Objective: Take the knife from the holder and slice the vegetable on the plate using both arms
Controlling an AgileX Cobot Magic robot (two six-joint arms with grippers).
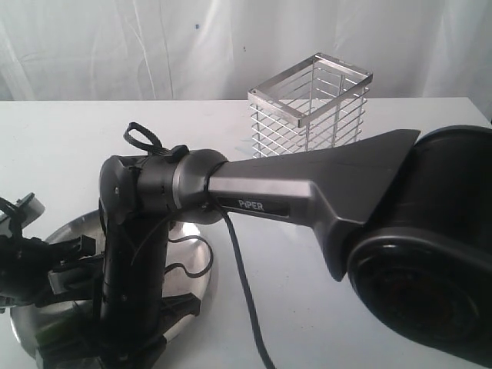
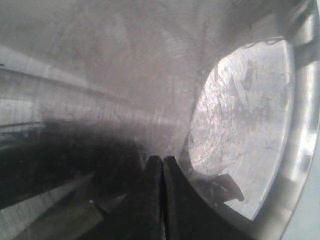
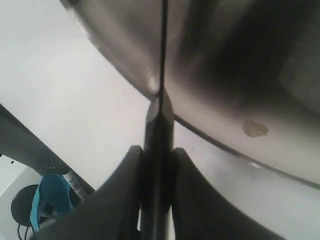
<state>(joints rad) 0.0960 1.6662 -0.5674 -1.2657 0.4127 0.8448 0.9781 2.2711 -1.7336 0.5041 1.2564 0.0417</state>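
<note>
White table (image 1: 61, 138) carries two things directly: the silver wire holder (image 1: 311, 108) upright toward the back edge, and the round stainless steel plate (image 1: 188, 296) at front left, well apart from the holder, largely hidden by arms.

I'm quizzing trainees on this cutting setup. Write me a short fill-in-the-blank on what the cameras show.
1. The right gripper is shut on the ____.
2. The holder stands on the table, ____ the plate.
3. The left gripper's jaws are ____.

Missing words: knife; apart from; closed together
</note>
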